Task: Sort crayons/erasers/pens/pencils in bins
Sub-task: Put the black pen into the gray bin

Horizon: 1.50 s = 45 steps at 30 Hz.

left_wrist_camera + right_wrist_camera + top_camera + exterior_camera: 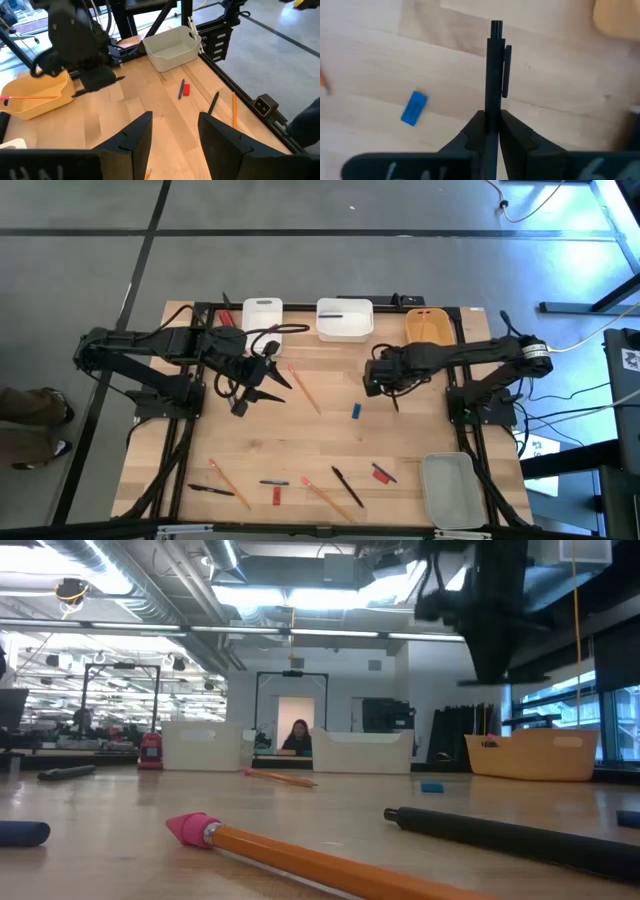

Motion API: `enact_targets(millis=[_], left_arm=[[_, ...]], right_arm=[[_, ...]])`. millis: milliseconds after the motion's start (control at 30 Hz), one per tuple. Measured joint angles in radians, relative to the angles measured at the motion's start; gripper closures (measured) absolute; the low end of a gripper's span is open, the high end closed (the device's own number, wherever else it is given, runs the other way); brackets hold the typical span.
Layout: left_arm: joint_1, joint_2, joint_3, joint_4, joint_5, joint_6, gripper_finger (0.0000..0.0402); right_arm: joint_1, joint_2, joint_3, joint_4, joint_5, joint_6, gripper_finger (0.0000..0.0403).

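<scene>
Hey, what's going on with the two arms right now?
Right gripper shut on black pen, above mid-table. Left gripper open, empty, hovering near a pencil. Nothing blocking the wider white bin.

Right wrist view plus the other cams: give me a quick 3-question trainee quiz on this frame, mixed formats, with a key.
1. True or false: the right gripper is shut on a black pen.
2. Which bin has a pencil lying in it?
A. narrow white bin
B. yellow bin
C. grey bin
3. Fill in the blank: the left gripper, held above the bare table, is ____ (open or shut).

Key
1. True: the pen is pinched between the two fingers and points away from the wrist.
2. B.
3. Open, with nothing between the fingers.
</scene>
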Motion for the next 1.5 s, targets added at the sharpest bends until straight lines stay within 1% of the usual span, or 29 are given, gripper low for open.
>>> enact_targets(millis=[100, 200, 367, 467, 533, 767, 967, 1133, 1333, 1500], left_arm=[[0.0, 0.0, 0.0, 0.0, -0.006, -0.002, 0.025], [0.0, 0.0, 0.0, 0.0, -0.048, -0.025, 0.025], [0.0, 0.0, 0.0, 0.0, -0.089, -0.046, 0.025], [0.0, 0.0, 0.0, 0.002, -0.09, -0.046, 0.025], [0.0, 0.0, 0.0, 0.006, -0.09, -0.05, 0.025], [0.0, 0.0, 0.0, 0.041, -0.091, -0.068, 0.025], [0.0, 0.0, 0.0, 0.066, -0.091, -0.069, 0.025], [0.0, 0.017, 0.0, 0.119, -0.087, -0.069, 0.025], [0.0, 0.077, 0.0, 0.173, -0.073, -0.068, 0.025], [0.0, 0.136, 0.0, 0.215, -0.071, -0.052, 0.025]], right_arm=[[0.033, -0.001, 0.051, -0.015, 0.015, -0.027, 0.0357], [0.066, -0.001, 0.096, -0.028, 0.013, -0.059, 0.0356], [0.12, -0.001, 0.153, -0.09, -0.02, -0.06, 0.0356], [0.16, -0.001, 0.166, -0.138, -0.027, -0.032, 0.0356], [0.186, -0.001, 0.172, -0.158, -0.054, 0.0, 0.0356], [0.298, -0.001, 0.172, -0.167, -0.129, 0.085, 0.0356], [0.406, -0.001, 0.172, -0.167, -0.182, 0.2, 0.0356], [0.5, -0.001, 0.172, -0.172, -0.23, 0.333, 0.0356], [0.621, -0.001, 0.172, -0.175, -0.284, 0.531, 0.0356], [0.73, -0.002, 0.172, -0.171, -0.293, 0.717, 0.0356]])
